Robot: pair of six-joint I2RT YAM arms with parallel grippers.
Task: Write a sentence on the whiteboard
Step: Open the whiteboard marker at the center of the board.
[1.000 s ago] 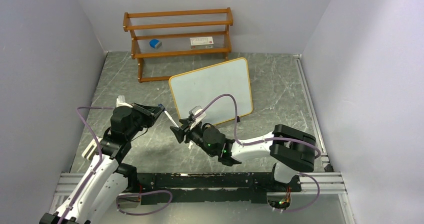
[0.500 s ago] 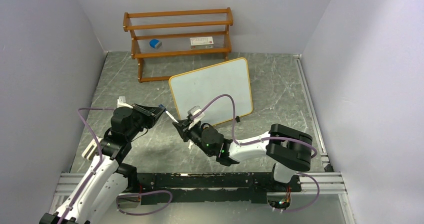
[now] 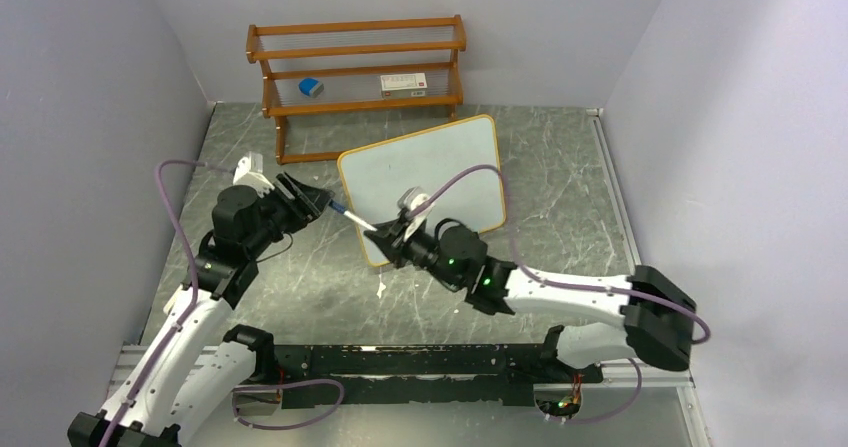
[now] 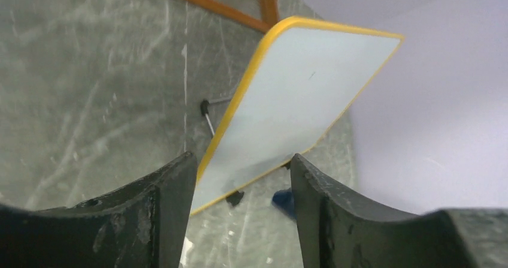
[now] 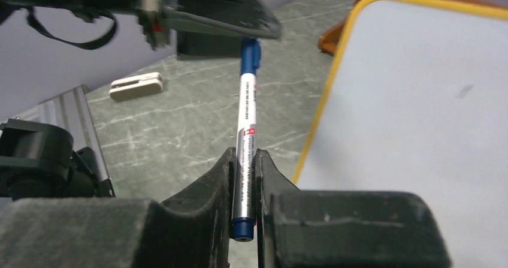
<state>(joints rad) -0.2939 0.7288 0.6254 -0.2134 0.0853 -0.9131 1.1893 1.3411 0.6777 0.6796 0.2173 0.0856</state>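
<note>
1. The grey-green, marble-patterned bench [image 3: 560, 167] carries all items.

2. The large, rectangular, round-cornered, orange-framed whiteboard [image 3: 430, 167] stands near the bench centre. It is tilted back on small black feet, and its face is turned toward 6 o'clock. One small dark mark [image 5: 464, 91] shows on the white face. No lettering can be read in any view.

3. The brown wooden shelf rack [image 3: 355, 29] stands at 12 o'clock, against the rear wall and beyond the whiteboard's 11 o'clock corner.

4. The left gripper [image 3: 312, 202] hovers at 9 o'clock of the whiteboard, just beside its left edge. In the left wrist view its jaws stand apart and clamp nothing. The whiteboard shows through the gap between them.

5. The right gripper [image 5: 244, 160] sits over the whiteboard's 7 o'clock corner. Its jaws are closed tight on the barrel of the marker.

6. The slim white-barrelled marker [image 5: 247, 118] has blue ends and points toward 10 o'clock. One blue end lies just at the left gripper's fingertips [image 5: 263, 28]. Whether the two touch cannot be told.

7. A white flat box [image 3: 404, 84] lies on the rack's lower shelf.

8. A small blue block [image 3: 311, 87] lies on the same shelf, at 9 o'clock of the box.
</note>
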